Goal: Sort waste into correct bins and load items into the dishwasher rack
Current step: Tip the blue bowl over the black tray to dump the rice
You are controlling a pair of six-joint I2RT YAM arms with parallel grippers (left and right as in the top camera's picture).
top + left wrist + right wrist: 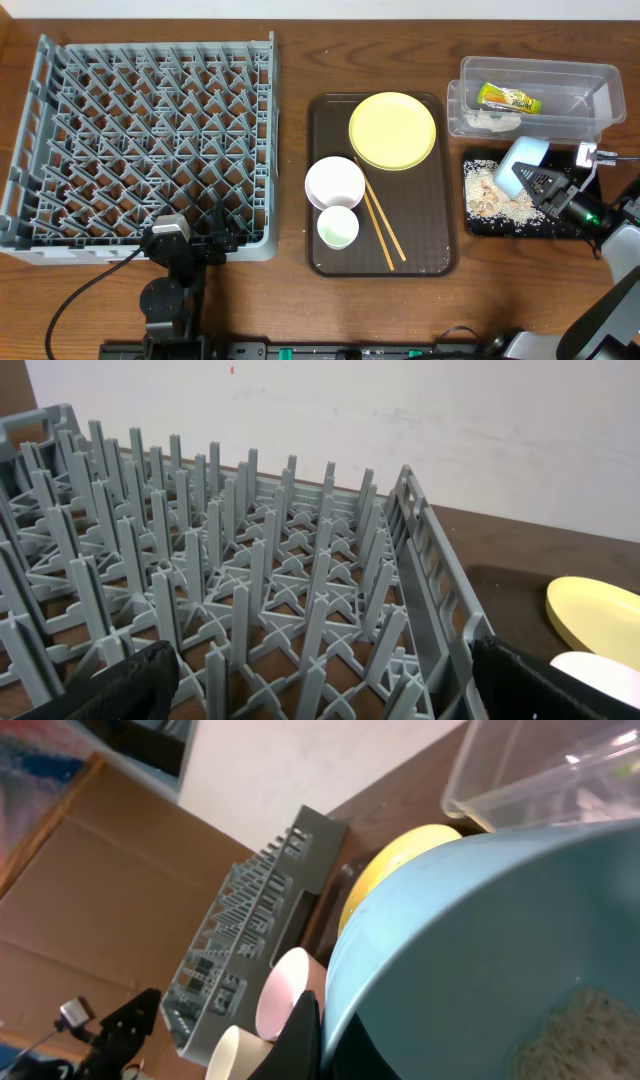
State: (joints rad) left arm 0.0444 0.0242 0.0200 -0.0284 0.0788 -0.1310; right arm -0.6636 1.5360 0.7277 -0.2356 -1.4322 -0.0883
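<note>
My right gripper is shut on the rim of the light blue bowl, tilted over the black tray, which holds rice-like scraps. In the right wrist view the light blue bowl fills the lower right of the frame, with some scraps still in it and my fingers pinching its edge. The clear tub holds the yellow-green wrapper and white tissue. The yellow plate, white bowl, white cup and chopsticks lie on the brown tray. My left gripper is open at the rack's front edge.
The brown serving tray lies in the middle between the rack and the bins. In the left wrist view the rack's pegs fill the frame and the yellow plate shows at the right. A cable runs along the front left.
</note>
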